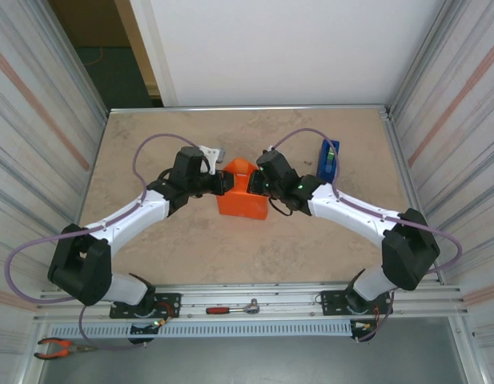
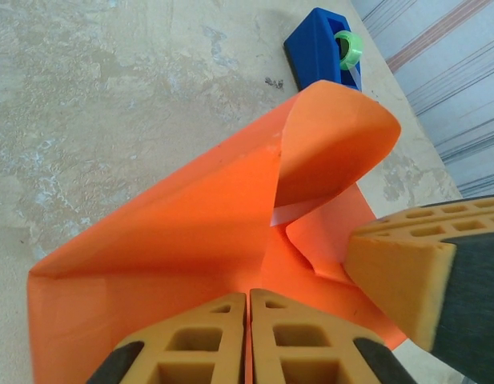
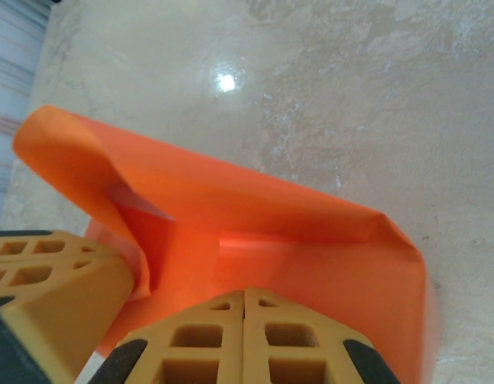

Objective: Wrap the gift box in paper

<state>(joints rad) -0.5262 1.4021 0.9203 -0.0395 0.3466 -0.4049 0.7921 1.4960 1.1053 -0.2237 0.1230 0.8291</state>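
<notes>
**Top external view.** The paper (image 1: 245, 202), bright orange, lay folded into a blocky parcel at the middle of the surface (image 1: 190, 244), with a peaked flap raised at its 12 o'clock end. The left jaws met the parcel at its 10 o'clock side and the right jaws at its 2 o'clock side. From this height it could not be told whether they were apart or together. A blue tape dispenser (image 1: 327, 160) stood toward 2 o'clock of the parcel, apart from it. A ratchet wrench (image 1: 234, 308) lay on the rail at 6 o'clock and red-handled pliers (image 1: 58, 346) at 7 o'clock.

**Left wrist view.** The left jaws were together, their yellow pads (image 2: 194, 340) meeting along a thin seam at 6 o'clock. Whether paper was nipped in that seam could not be told. The paper (image 2: 174, 240) spread just beyond them, and a loose flap curled up and over toward 1 o'clock. One pad of the right jaws (image 2: 403, 276) came in from 4 o'clock against the paper. The tape dispenser (image 2: 319, 44) sat on the surface (image 2: 110, 96) at 1 o'clock.

**Right wrist view.** The right jaws were together, pads (image 3: 291, 336) meeting at 6 o'clock just beside the paper (image 3: 311, 248). The flap curled toward 10 o'clock. One pad of the left jaws (image 3: 58, 280) lay at 8 o'clock, touching the flap.
</notes>
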